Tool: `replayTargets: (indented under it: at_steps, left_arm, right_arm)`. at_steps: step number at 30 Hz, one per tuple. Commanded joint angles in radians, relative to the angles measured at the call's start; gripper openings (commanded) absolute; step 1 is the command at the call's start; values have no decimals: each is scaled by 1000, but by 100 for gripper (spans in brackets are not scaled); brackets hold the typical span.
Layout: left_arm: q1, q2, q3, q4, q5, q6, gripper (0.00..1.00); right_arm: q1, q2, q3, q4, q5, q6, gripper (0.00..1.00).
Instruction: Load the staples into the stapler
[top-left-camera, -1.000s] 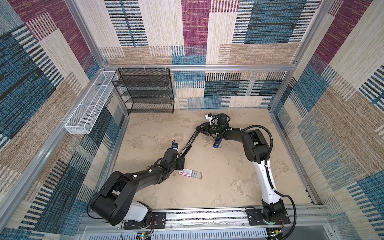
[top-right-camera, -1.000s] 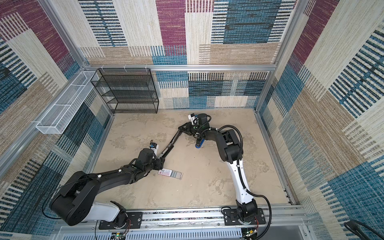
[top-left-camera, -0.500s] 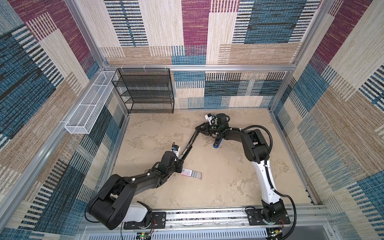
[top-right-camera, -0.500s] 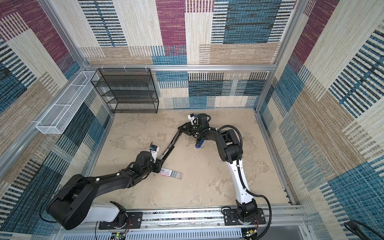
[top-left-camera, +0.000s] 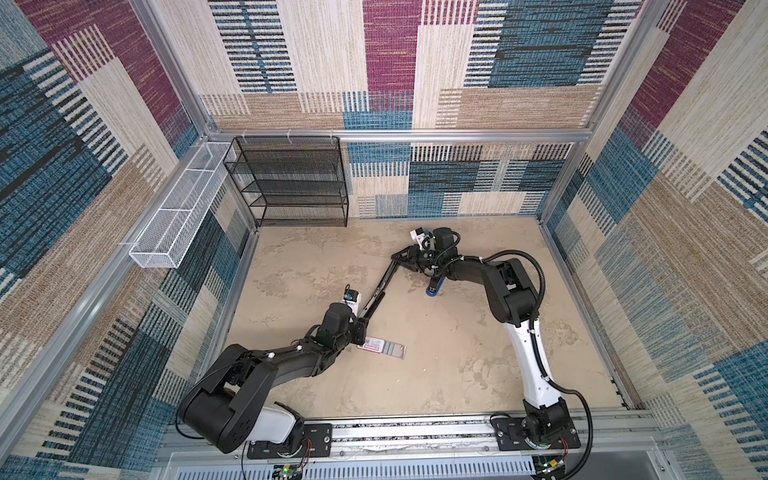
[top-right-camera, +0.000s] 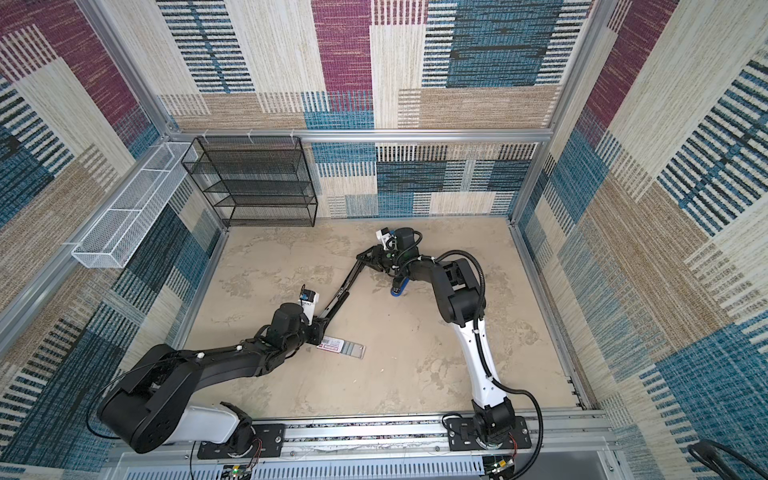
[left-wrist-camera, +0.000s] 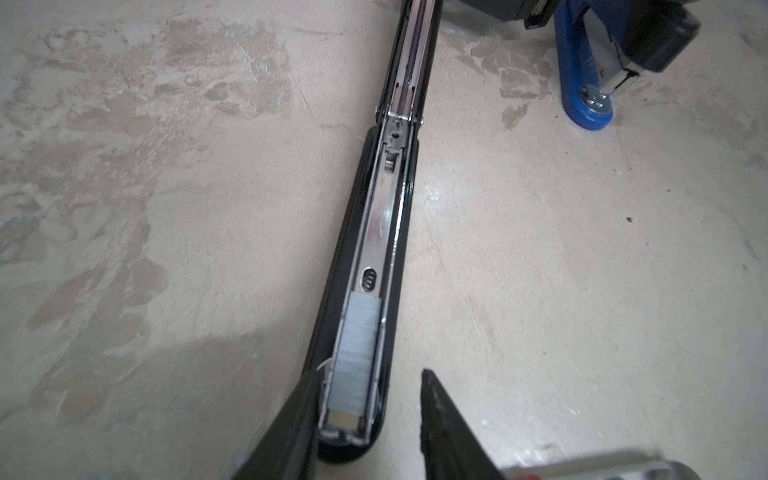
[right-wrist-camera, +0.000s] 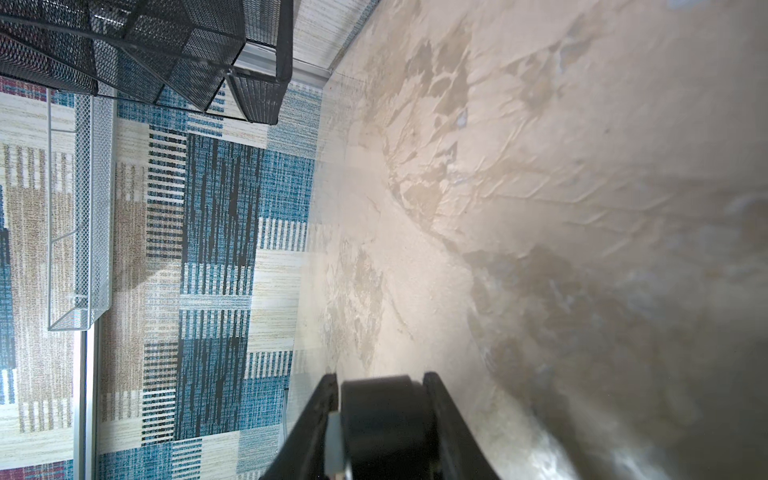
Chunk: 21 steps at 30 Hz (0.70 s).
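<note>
1. Left wrist view: the left gripper (left-wrist-camera: 365, 374) straddles the front end of the long black stapler (left-wrist-camera: 374, 232). Its fingers (left-wrist-camera: 440, 415) stand apart and grasp nothing, one close against the stapler's side and the other clear of it.
2. The staples (left-wrist-camera: 357, 353) show as a grey ribbed strip lying in the shiny channel near the stapler's front end. The strip looks flat between the rails, with bare channel behind it up to the hinge.
3. In both top views the clear tray (top-left-camera: 381, 347), with its white-and-red card, lies on the table (top-left-camera: 457, 353) just beside the left gripper.
4. Right wrist view: the right gripper (right-wrist-camera: 380, 376) is clenched on the rounded black end of the lid (left-wrist-camera: 413, 54), which is swung open away from the channel.
5. Judgement: loading looks nearly done, and only seating and closing remain.
6. To do this well, we would lift the left fingers straight up so that neither catches the strip. We would then check that the strip sits level and forward, and only after that lower the lid slowly in line with the channel.
7. A blue stapler (left-wrist-camera: 582, 83) stands near the lid, and we would steer clear of it.
</note>
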Motion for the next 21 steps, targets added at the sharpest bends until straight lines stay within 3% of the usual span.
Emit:
replayTargets:
  at_steps: [1, 12, 21]
  left_arm:
    - [0, 2, 8, 50, 39, 12, 31]
    - [0, 0, 2, 53, 56, 25, 14]
    - [0, 0, 7, 53, 66, 37, 8]
  right_arm:
    - [1, -4, -1, 20, -12, 5, 32]
    - [1, -6, 9, 18, -14, -4, 32]
    - [1, -59, -39, 83, -28, -40, 33]
